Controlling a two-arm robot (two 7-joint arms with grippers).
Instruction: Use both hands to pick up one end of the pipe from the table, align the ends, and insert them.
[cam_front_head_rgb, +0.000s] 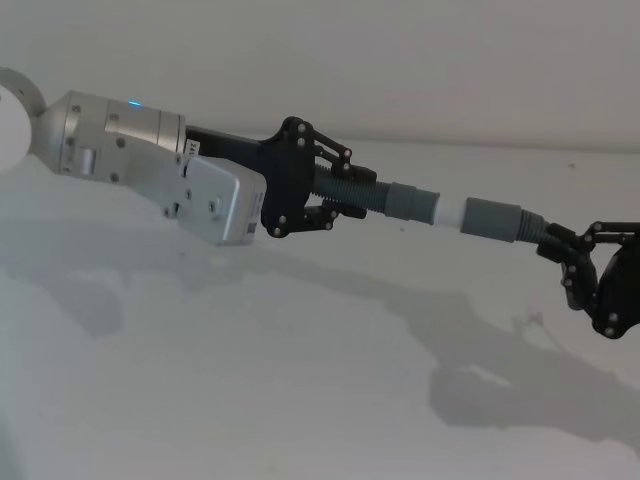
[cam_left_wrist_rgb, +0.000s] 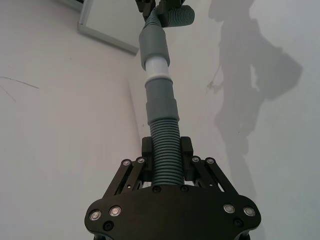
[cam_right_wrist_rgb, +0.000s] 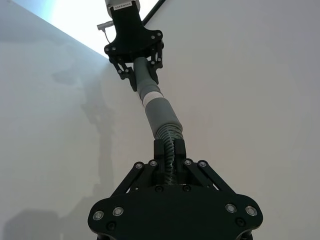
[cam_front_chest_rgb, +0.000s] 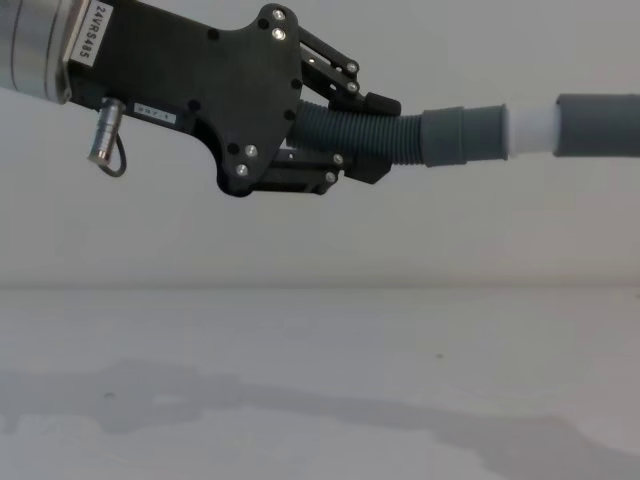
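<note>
Both pipe pieces hang in the air above the white table (cam_front_head_rgb: 250, 390). My left gripper (cam_front_head_rgb: 335, 188) is shut on the ribbed straight piece (cam_front_head_rgb: 365, 192), just behind its grey cuff (cam_front_head_rgb: 412, 203). That cuff's white tip (cam_front_head_rgb: 450, 213) meets the mouth of the other piece's cuff (cam_front_head_rgb: 492, 219), in line with it, with a band of white showing between them. My right gripper (cam_front_head_rgb: 562, 255) is shut on the hose behind that second cuff. In the left wrist view the ribbed hose (cam_left_wrist_rgb: 165, 130) runs out between the fingers (cam_left_wrist_rgb: 148, 150) to the white tip (cam_left_wrist_rgb: 158, 67).
A pale grey wall (cam_front_chest_rgb: 300, 240) rises behind the table's far edge. The arms and pipe cast shadows (cam_front_head_rgb: 500, 390) on the table below. A framed pale panel (cam_left_wrist_rgb: 107, 20) lies flat near the far end of the pipe in the left wrist view.
</note>
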